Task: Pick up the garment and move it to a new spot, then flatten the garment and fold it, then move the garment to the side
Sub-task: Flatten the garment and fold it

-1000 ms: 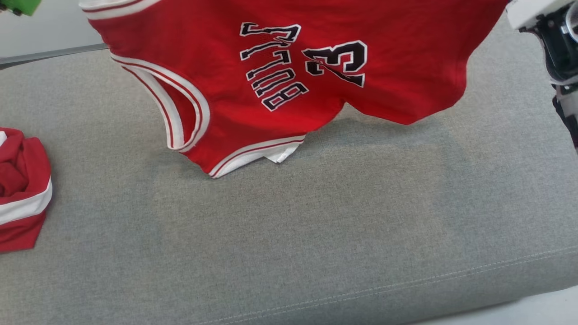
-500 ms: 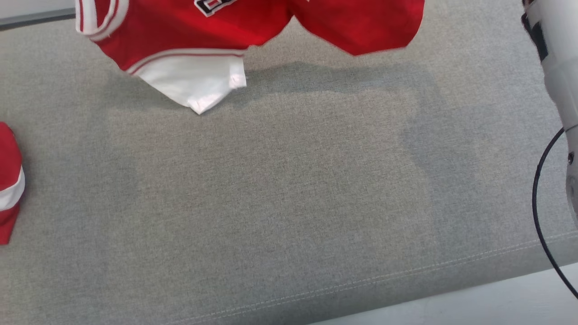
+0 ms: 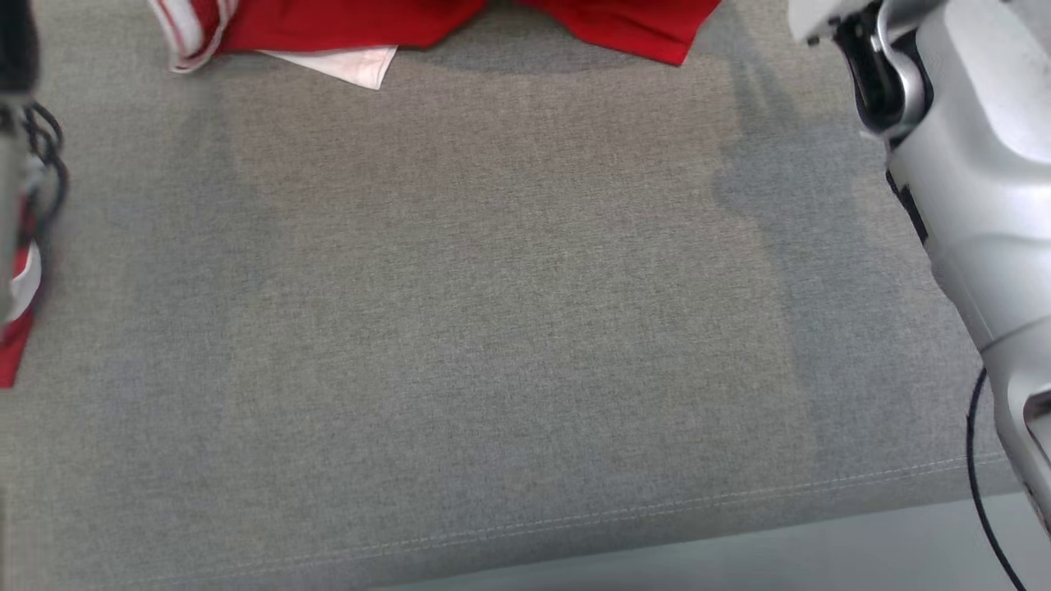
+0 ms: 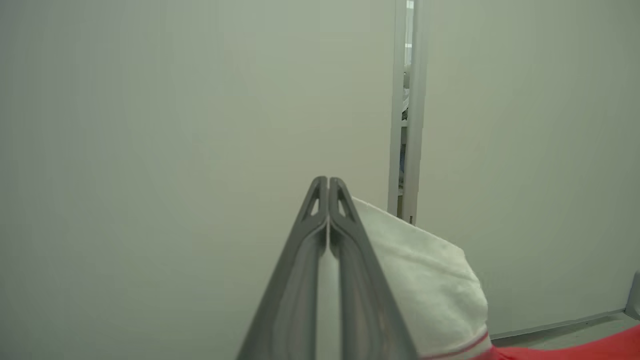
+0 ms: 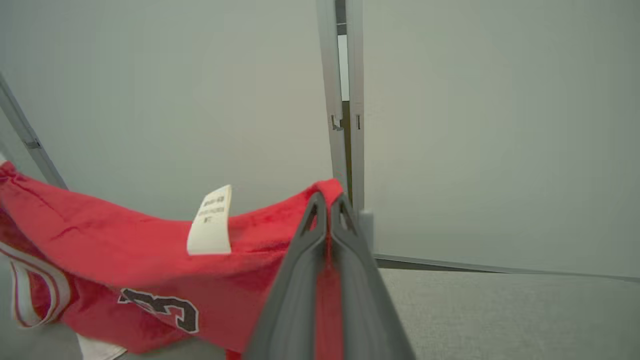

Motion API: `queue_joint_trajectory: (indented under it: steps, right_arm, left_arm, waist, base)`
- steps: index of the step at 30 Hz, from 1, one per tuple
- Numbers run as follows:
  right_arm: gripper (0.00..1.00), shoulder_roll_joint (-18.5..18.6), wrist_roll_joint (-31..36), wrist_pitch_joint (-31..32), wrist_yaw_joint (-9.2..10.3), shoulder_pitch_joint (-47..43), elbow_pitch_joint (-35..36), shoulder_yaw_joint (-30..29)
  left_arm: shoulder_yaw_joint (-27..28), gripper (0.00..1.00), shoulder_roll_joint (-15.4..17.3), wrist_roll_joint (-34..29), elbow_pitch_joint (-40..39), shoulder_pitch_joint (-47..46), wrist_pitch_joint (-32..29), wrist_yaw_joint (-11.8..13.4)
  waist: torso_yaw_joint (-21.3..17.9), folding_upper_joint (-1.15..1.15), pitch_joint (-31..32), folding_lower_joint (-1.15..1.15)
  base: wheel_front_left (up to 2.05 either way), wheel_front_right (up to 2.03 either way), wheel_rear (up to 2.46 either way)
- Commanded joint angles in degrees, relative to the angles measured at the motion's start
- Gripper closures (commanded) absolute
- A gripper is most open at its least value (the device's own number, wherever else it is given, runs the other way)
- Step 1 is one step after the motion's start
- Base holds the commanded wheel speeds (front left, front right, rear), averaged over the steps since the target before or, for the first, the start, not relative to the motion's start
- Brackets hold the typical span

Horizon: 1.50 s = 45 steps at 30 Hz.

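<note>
Away it's gone! A second ago the lettering and number hung right before my head camera. Now only the lowest folds of the red jersey (image 3: 624, 25) dip in at the far edge, above the grey fabric worktop (image 3: 509, 328). My head has swung too, so part of that shift is the camera's.

My right jaws are clamped tight on a red edge of the jersey, with cloth squeezed between them. From there it sags away to the left, a white label (image 5: 210, 227) standing up on its top fold and a dark "3" (image 5: 165, 307) lower down.

My left jaws are pressed together on the white-trimmed end (image 4: 425, 280), a pale sliver caught between them and the rest bunched just to the right.

In the head view my pale right forearm (image 3: 969, 205) crowds the right side. Most of the jersey is cut off at the far edge, and I can't tell whether its white flap (image 3: 337, 61) touches the worktop. Another red-and-white garment (image 3: 12, 328) peeks in at the left, half hidden behind my left arm (image 3: 16, 156).
</note>
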State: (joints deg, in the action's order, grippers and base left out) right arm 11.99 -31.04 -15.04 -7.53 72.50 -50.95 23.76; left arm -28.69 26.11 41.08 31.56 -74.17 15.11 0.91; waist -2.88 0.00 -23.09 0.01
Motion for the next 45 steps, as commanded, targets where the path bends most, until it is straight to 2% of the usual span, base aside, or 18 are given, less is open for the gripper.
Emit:
queue_joint_trajectory:
  steps: [1, 3, 5, 10, 14, 20, 23, 31, 40, 45]
  right_arm:
    - [1.00, 2.0, -4.1, -0.1, 0.07, -4.2, 2.7, 2.3]
    - [1.00, 4.1, -7.5, -0.1, 0.06, -7.7, 5.8, 4.0]
    - [1.00, 5.1, -8.7, -0.1, 0.05, -9.5, 7.3, 5.3]
    - [1.00, 8.9, -14.5, -0.1, 0.08, -18.6, 14.1, 5.3]
    - [1.00, 9.6, -16.8, -0.1, 0.07, -27.4, 17.7, 4.4]
    - [1.00, 8.3, -17.5, -0.1, 0.05, -40.4, 20.2, 3.5]
    - [1.00, 7.6, -17.1, -0.1, 0.05, -46.0, 20.9, 2.7]
    - [1.00, 6.9, -16.2, -0.1, 0.07, -58.3, 21.8, -2.1]
    - [1.00, 7.8, -15.9, 0.0, 0.06, -67.4, 22.9, -4.7]
    - [1.00, 8.4, -14.1, 1.4, 0.07, -70.9, 24.3, -6.2]
  left_arm:
    - [3.4, 1.00, -0.9, -1.0, -4.6, 8.2, 0.0, 0.8]
    - [5.3, 1.00, -2.0, -2.4, -9.4, 15.4, 0.0, 1.5]
    - [5.7, 1.00, -2.0, -3.8, -11.7, 18.7, 0.0, 1.9]
    - [7.0, 1.00, -4.1, -8.0, -21.4, 34.9, 0.0, 3.7]
    - [8.3, 1.00, -5.5, -9.3, -25.7, 46.4, 0.0, 5.0]
    - [9.0, 1.00, -6.4, -8.1, -27.9, 61.0, 0.0, 5.9]
    - [8.4, 1.00, -6.3, -6.7, -29.4, 65.9, -1.2, 6.3]
    - [6.6, 1.00, -3.8, -3.4, -35.5, 76.4, -9.2, 8.5]
    - [5.5, 1.00, -0.9, 0.3, -42.9, 84.8, -17.6, 11.0]
    - [4.9, 1.00, -0.3, 1.6, -44.8, 87.2, -20.2, 11.8]
  waist:
    - [1.7, 0.00, -0.5, -0.01]
    - [2.1, 0.00, -0.3, -0.01]
    - [2.2, 0.00, -0.4, -0.01]
    - [2.8, 0.00, 1.1, -0.01]
    - [2.5, 0.00, 3.3, -0.01]
    - [1.3, 0.00, 8.3, -0.01]
    - [1.2, 0.00, 9.9, -0.01]
    - [1.5, 0.00, 14.5, -0.01]
    - [4.0, 0.00, 18.5, -0.01]
    - [5.4, 0.00, 19.5, -0.01]
  base:
    - [0.00, 0.00, 0.00]
    - [0.00, 0.00, 0.00]
    - [0.00, 0.00, 0.00]
    - [0.00, 0.00, 0.00]
    - [0.00, 0.00, 0.00]
    - [0.00, 0.00, 0.00]
    - [0.00, 0.00, 0.00]
    - [0.00, 0.00, 0.00]
    - [0.00, 0.00, 0.00]
    - [0.00, 0.00, 0.00]
